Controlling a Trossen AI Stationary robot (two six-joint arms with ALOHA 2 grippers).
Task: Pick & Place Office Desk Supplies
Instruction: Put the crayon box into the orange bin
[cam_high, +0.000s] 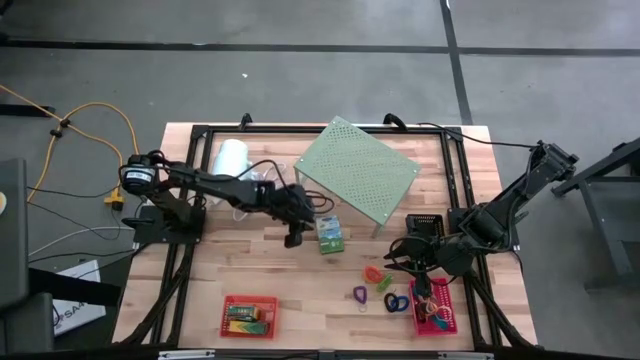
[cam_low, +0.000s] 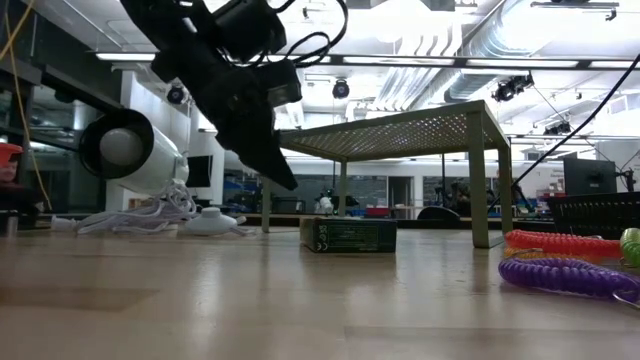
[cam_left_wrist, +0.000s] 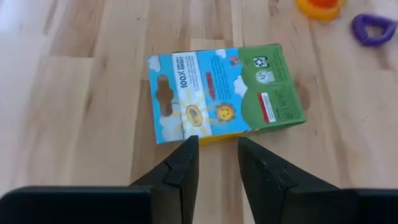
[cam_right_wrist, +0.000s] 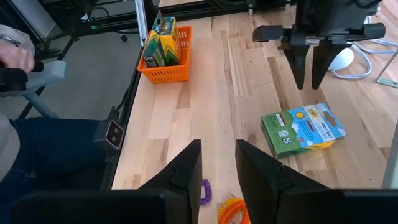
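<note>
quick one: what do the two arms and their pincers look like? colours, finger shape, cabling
Both arms are dark, nearly black, jointed links with loose black cables looping along them. The left pincer has two slim, tapered black fingers hanging from a boxy head. The right pincer shows two flat, matte black fingers with angular stepped edges. No markings are visible on either.

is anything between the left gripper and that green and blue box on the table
Nothing visible. The left gripper hangs open just above and beside the green and blue box, with only bare table between them. The perforated shelf stands behind the box, not in the way.
</note>
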